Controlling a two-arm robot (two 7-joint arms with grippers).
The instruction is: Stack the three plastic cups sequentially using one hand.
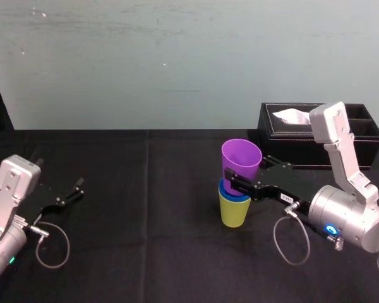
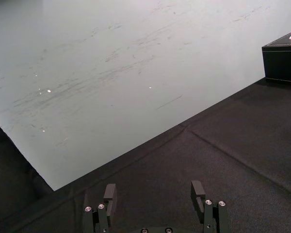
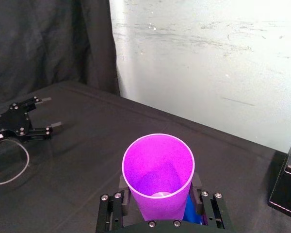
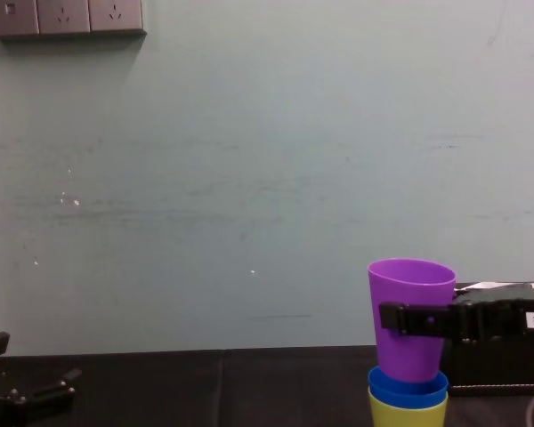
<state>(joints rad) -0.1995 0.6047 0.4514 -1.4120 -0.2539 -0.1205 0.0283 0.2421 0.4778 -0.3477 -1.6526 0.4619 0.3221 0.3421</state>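
Right gripper (image 1: 243,173), level, pinches purple cup (image 1: 241,154)—sitting in blue cup (image 1: 234,196), itself in lime-yellow cup (image 1: 234,213). Left gripper (image 2: 153,191) spread near table's (image 1: 145,221) left edge.

Three cups (image 1: 241,158), two claws (image 1: 235,184), one box (image 1: 283,144)

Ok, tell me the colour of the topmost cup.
Purple; the cup shows best from the right wrist view.

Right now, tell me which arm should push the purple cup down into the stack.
Right. The right gripper is shut on the purple cup, whose base sits in the blue cup atop the yellow cup. The left gripper rests open, far off to the left.
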